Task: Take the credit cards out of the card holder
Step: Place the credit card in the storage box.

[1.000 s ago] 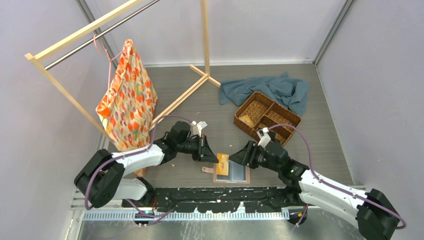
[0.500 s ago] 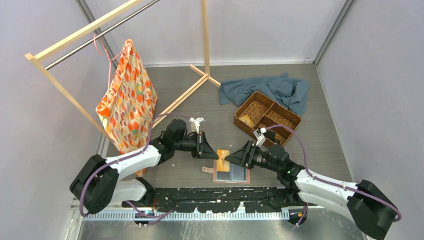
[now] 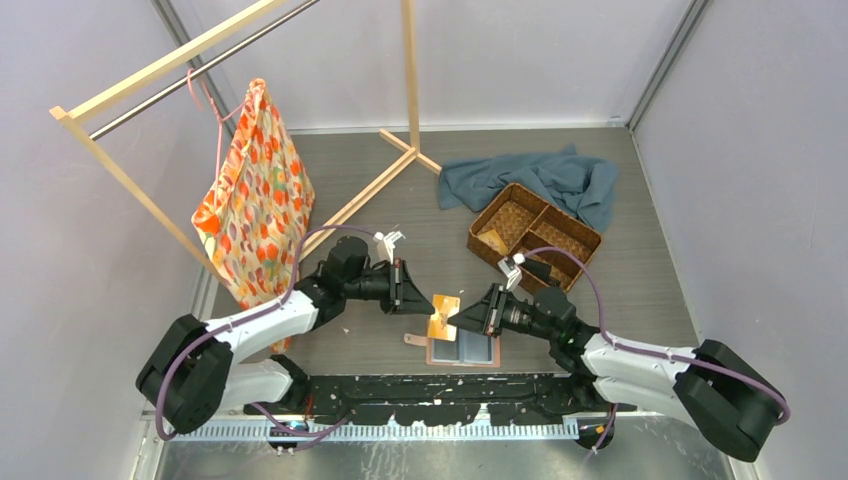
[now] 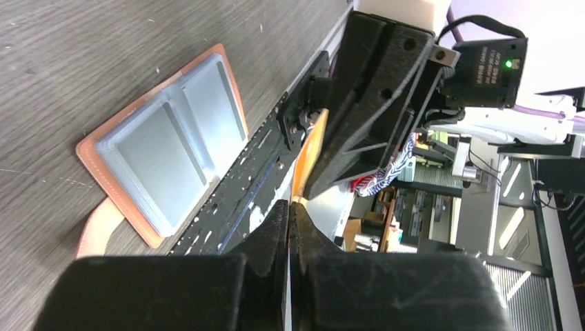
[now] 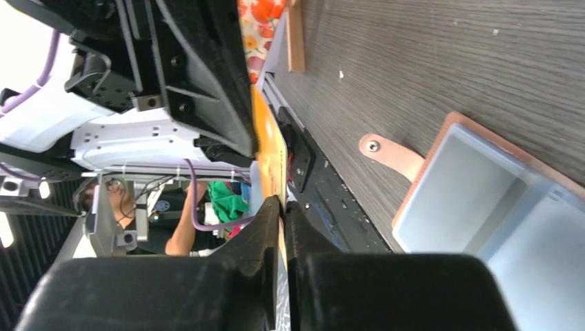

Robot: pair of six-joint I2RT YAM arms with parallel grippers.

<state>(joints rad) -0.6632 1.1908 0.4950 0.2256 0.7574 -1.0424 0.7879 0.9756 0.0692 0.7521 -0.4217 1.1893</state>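
Note:
The card holder (image 3: 462,350) lies open on the table near the front edge, salmon-pink rim and grey slots (image 4: 165,145) facing up, snap tab (image 5: 386,152) to its left. A tan-gold credit card (image 3: 443,313) hangs in the air just above it. My left gripper (image 3: 428,305) is shut on the card's left edge, seen edge-on as an orange strip (image 4: 309,155). My right gripper (image 3: 455,320) is shut on the card's opposite edge (image 5: 265,145). The two grippers face each other tip to tip.
A brown woven basket (image 3: 533,237) with a tan card in one compartment stands at the back right, a blue cloth (image 3: 545,180) behind it. A patterned bag (image 3: 255,195) hangs from a wooden rack on the left. The black base rail (image 3: 440,395) runs along the near edge.
My right gripper moved left to the card and shut on its free edge. My left gripper lifted the card slightly up, still holding it.

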